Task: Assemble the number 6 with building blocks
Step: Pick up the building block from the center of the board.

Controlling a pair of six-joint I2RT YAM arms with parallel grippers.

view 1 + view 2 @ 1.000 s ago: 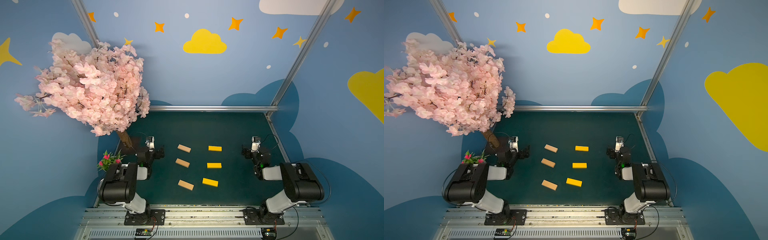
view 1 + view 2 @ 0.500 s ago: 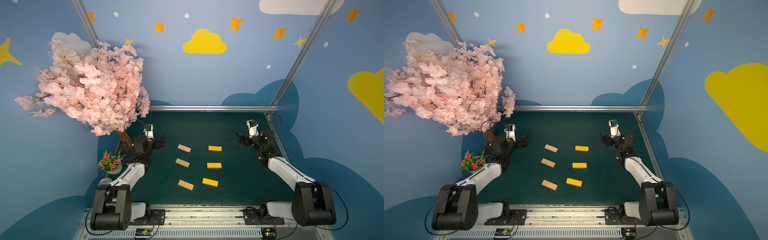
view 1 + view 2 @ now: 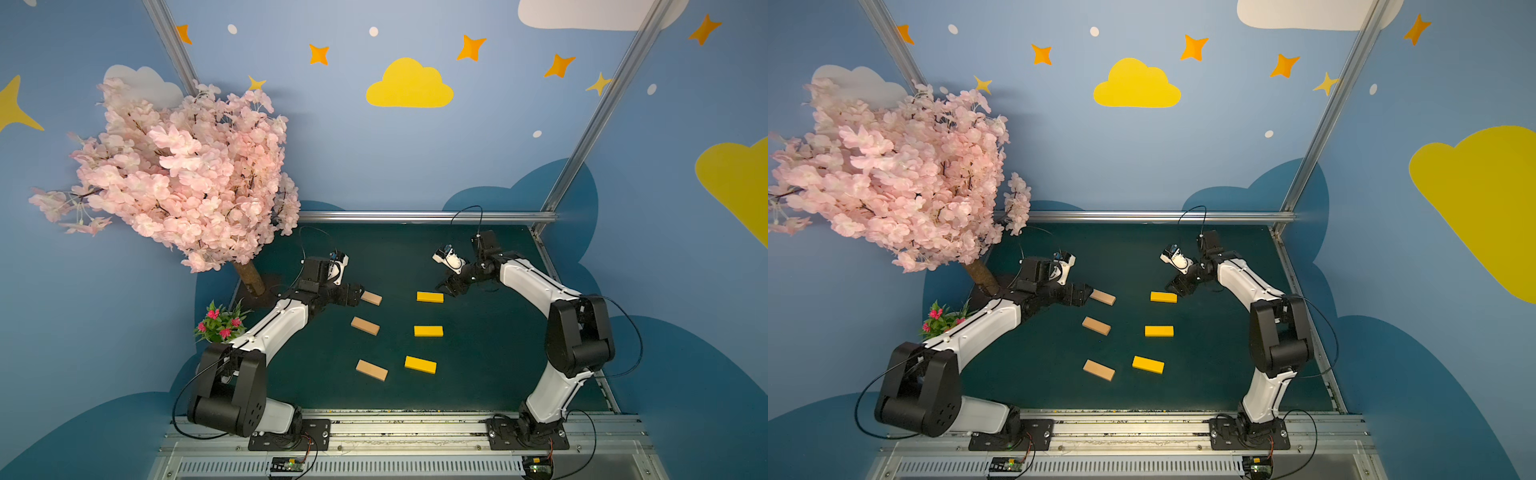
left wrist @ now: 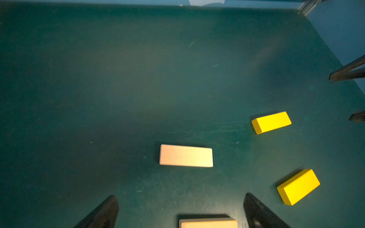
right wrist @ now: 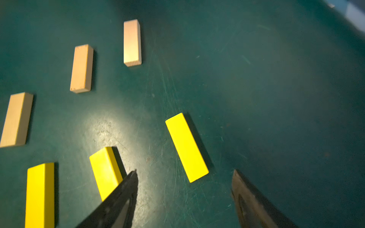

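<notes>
Building blocks (image 3: 428,331): 6 loose, nothing joined. Left claw (image 4: 180,198) and right claw (image 5: 185,172), both spread, hover by the far bars (image 3: 372,298); next, pinch 1.

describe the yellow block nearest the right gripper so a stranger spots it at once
On the dark green table, blocks lie in two columns: tan toward the pink blossom tree, yellow opposite. It is the yellow block nearest the back rail, beside the right gripper; the other two yellows sit farther forward.

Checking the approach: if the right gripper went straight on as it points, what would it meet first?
Likely the farthest yellow block, just ahead of the right gripper and between its open jaws; height above it is unclear.
</notes>
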